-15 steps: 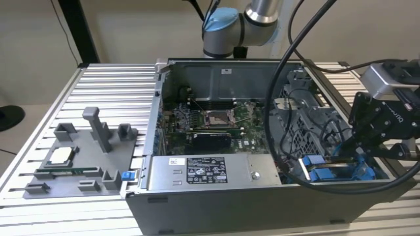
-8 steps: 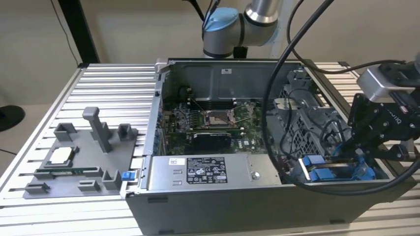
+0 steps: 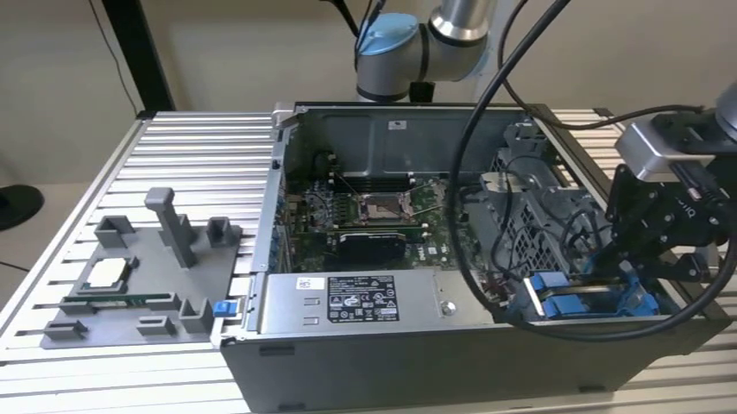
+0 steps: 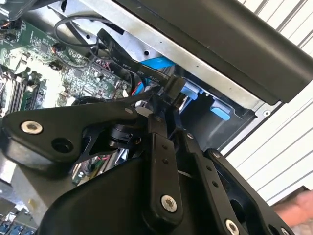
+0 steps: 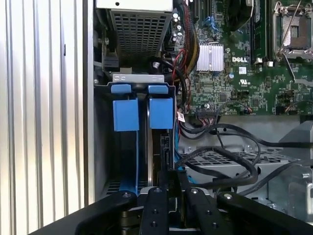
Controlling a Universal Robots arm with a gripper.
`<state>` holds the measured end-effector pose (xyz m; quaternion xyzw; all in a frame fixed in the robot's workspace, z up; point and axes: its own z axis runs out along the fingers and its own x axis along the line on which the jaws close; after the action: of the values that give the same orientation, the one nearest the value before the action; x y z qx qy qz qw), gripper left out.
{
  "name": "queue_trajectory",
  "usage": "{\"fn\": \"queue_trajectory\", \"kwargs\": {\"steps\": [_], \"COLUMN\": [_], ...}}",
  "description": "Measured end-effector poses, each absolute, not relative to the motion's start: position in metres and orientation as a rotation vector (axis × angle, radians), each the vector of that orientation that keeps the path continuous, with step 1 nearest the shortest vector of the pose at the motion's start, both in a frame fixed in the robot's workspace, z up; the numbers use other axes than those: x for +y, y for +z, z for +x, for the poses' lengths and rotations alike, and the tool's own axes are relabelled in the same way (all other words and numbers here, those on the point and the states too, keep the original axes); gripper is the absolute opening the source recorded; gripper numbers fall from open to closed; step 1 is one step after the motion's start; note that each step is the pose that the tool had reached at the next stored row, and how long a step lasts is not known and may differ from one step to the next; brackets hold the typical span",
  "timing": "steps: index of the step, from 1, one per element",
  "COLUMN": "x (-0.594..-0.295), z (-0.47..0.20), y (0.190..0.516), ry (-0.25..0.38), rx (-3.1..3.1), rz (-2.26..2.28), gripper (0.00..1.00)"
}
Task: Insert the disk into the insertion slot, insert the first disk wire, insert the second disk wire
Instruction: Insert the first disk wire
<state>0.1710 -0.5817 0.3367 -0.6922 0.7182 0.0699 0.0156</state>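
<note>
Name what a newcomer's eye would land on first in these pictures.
The open grey metal computer case with its green motherboard sits mid-frame in the exterior view. At the exterior view's right, the black end effector hangs at the perforated grey drive bay with bright blue plastic tabs. A grey plastic fixture tray lies at the exterior view's left.

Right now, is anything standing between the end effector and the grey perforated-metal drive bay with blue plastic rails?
Nothing visible does. The end effector sits right at the drive bay; looped black cables lie beside it, not between.
</note>
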Motion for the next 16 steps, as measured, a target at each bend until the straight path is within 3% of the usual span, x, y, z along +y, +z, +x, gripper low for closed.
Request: {"fn": "queue_trajectory", "kwargs": {"steps": [7,8,16], "x": [-0.5815,-0.5817,-0.5816], "z": [0.1701,0.17,0.1689], "y": [0.3301,0.3299,0.3317], "ry": [0.214,0.213,0.211], "rx": [2.237,2.237,2.236], "rz": [-2.155,-2.155,-2.155], "gripper": [0.0,1.0,1.0]}}
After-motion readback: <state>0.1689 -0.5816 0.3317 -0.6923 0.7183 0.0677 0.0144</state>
